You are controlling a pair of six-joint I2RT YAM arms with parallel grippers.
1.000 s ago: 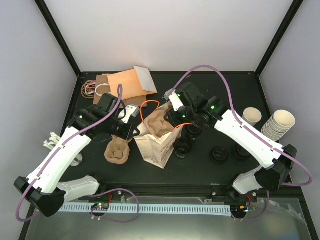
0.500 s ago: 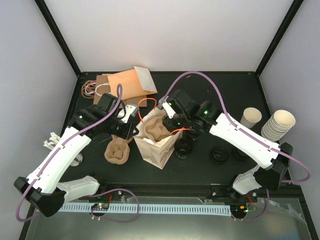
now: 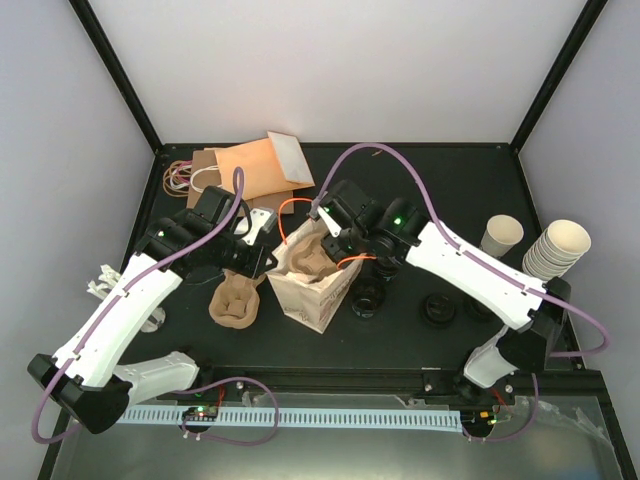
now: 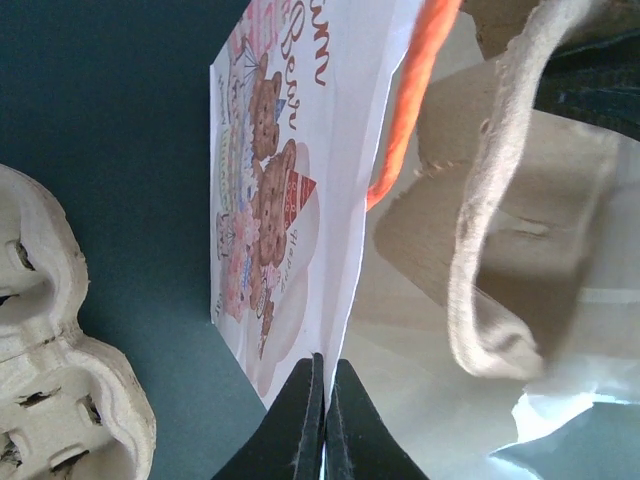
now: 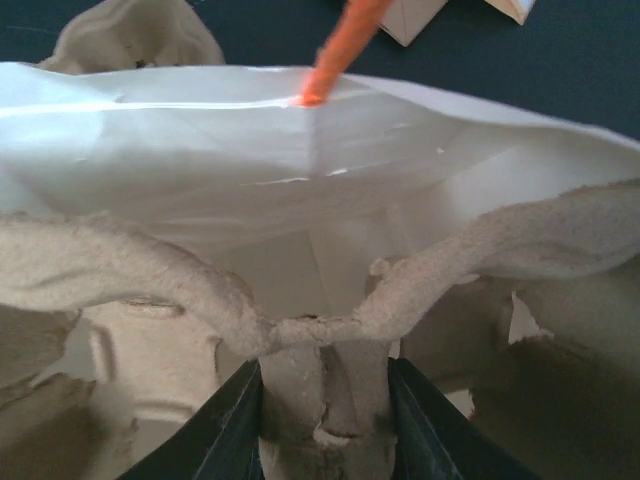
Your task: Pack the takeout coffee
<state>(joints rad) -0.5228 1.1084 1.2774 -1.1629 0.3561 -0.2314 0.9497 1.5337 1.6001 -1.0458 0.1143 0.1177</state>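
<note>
The takeout coffee cup (image 3: 502,235), small and cream, stands alone at the right, away from both grippers. A white printed paper bag (image 3: 312,292) with orange handles stands open mid-table. My left gripper (image 3: 266,262) is shut on the bag's left wall; in the left wrist view the fingertips (image 4: 322,400) pinch the bag's edge (image 4: 300,150). My right gripper (image 3: 330,236) is shut on the centre post of a pulp cup carrier (image 5: 322,400) and holds it in the bag's mouth (image 5: 300,140). The carrier also shows in the left wrist view (image 4: 490,250).
A second pulp carrier (image 3: 233,300) lies left of the bag. A stack of nested cream cups (image 3: 557,248) stands at the far right. Black lids (image 3: 437,308) lie right of the bag. Flat brown and orange bags (image 3: 255,165) lie at the back left.
My right arm has moved a little left and kept the pulp carrier in the bag's mouth. The left gripper has kept its hold on the bag's edge.
</note>
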